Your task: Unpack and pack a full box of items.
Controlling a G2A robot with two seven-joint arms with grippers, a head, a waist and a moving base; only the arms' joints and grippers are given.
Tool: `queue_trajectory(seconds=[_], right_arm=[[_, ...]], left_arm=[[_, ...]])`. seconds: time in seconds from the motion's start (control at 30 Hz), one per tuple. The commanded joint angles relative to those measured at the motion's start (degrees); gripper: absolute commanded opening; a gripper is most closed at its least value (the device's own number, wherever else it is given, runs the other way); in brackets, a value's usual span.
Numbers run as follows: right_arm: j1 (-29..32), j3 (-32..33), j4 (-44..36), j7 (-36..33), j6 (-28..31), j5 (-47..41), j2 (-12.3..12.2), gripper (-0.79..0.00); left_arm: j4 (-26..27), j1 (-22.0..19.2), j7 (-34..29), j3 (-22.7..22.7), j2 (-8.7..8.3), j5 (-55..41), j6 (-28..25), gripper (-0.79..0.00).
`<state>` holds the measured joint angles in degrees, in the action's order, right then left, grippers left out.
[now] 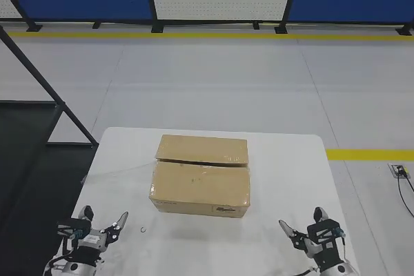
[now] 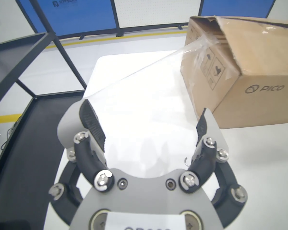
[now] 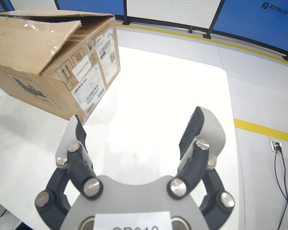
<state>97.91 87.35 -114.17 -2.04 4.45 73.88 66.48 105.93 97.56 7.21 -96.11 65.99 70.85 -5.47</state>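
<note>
Left claw (image 2: 145, 106) near box (image 2: 254, 92) front corner.

Box (image 1: 201, 174) mid-table (image 1: 290, 207), between grippers.

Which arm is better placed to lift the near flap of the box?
Probably right: the right gripper, jaws open, faces the gaping near flap; loose tape trails toward the left gripper.

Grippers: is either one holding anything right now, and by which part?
Nothing is held. The left gripper and right gripper are both open above the table, apart from the cardboard box.
</note>
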Motion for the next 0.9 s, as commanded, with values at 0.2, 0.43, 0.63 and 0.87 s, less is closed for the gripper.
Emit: queue_trajectory(seconds=[0.2, 0.43, 0.63, 0.87], right_arm=[[0.01, 0.04, 0.13, 0.24, 0.04, 0.01, -0.01, 0.0], [-0.35, -0.47, -1.33, 1.28, 5.39, -5.55, 0.06, 0.0], [-4.33, -1.23, -2.02, -3.84, 16.63, -18.23, -0.09, 0.0], [-12.2, -1.91, 0.73, -10.85, 21.08, -32.35, -0.14, 0.0]], left_arm=[[-0.05, -0.02, -0.02, 0.06, 0.01, 0.05, 0.62, 0.0], [-0.97, -2.96, -1.78, 0.99, 0.19, -1.39, 0.71, 0.0], [-0.51, -8.85, -6.02, 0.55, 0.34, -7.22, -0.12, 0.0], [1.31, -12.51, -13.36, 0.56, 0.46, -15.31, -2.12, 0.0]])
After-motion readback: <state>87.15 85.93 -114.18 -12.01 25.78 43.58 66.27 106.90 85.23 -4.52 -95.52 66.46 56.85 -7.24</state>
